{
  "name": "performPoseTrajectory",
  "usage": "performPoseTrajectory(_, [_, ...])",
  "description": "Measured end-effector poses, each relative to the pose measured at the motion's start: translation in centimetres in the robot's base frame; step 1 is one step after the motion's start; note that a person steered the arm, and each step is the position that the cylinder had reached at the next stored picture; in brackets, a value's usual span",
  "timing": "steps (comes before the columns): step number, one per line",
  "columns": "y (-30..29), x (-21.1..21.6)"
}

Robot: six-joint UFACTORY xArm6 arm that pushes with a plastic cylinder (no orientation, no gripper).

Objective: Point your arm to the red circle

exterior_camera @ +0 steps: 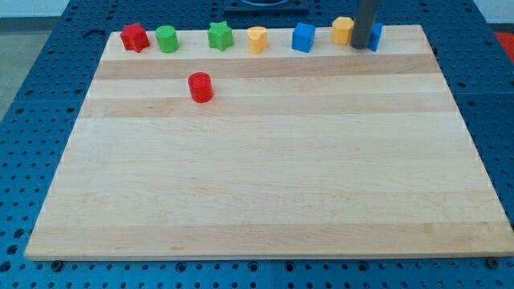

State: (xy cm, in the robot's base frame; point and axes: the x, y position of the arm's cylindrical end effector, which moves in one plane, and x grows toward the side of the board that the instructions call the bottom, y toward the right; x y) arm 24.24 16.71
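The red circle block [200,87] lies alone on the wooden board [265,177], left of centre and below the top row. My tip [361,46] is at the view's top right, between a yellow block [343,30] and a blue block [375,37], which it partly hides. The tip is far to the right of the red circle.
Along the board's top edge, from the view's left: a red star [135,37], a green circle [166,38], a green star [220,35], a yellow block [257,39] and a blue block [303,37]. A blue pegboard surrounds the board.
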Motion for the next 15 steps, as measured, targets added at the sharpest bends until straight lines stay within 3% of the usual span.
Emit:
performPoseTrajectory(2, [-3.7, 0.6])
performPoseTrajectory(4, [-10.0, 5.2])
performPoseTrajectory(13, [-16.9, 5.2])
performPoseTrajectory(15, [-18.6, 13.0])
